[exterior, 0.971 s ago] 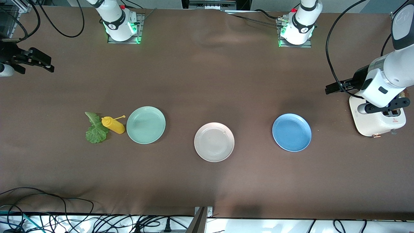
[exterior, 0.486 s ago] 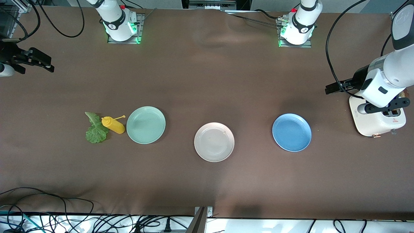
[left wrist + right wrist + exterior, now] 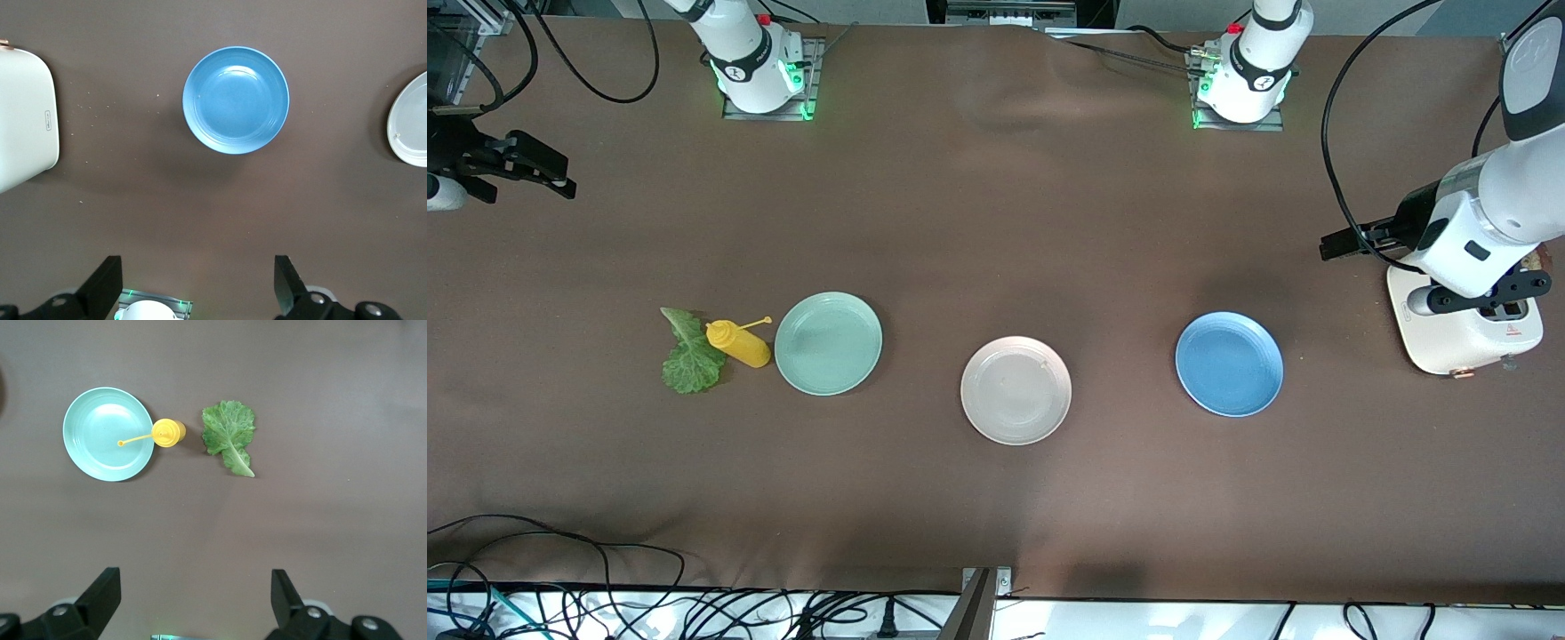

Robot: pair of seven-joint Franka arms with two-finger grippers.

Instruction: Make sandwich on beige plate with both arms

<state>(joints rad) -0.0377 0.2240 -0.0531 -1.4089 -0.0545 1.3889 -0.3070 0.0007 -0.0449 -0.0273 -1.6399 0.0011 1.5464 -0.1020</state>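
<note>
You can see that nothing is built yet: the beige plate [image 3: 1016,390] lies bare in the middle of the surface, between the mint-green plate [image 3: 828,342] and the blue plate [image 3: 1229,363], and the lettuce leaf [image 3: 688,353] lies flat beside the yellow bottle [image 3: 738,343] toward the right arm's end. No bread shows clearly; I judge it may sit in the white toaster [image 3: 1463,331] near the left arm's edge. The left claw [image 3: 197,287] hangs wide open and empty over the toaster, and the right claw [image 3: 193,603] waits, also wide open and empty, high over its end; every step is left.
</note>
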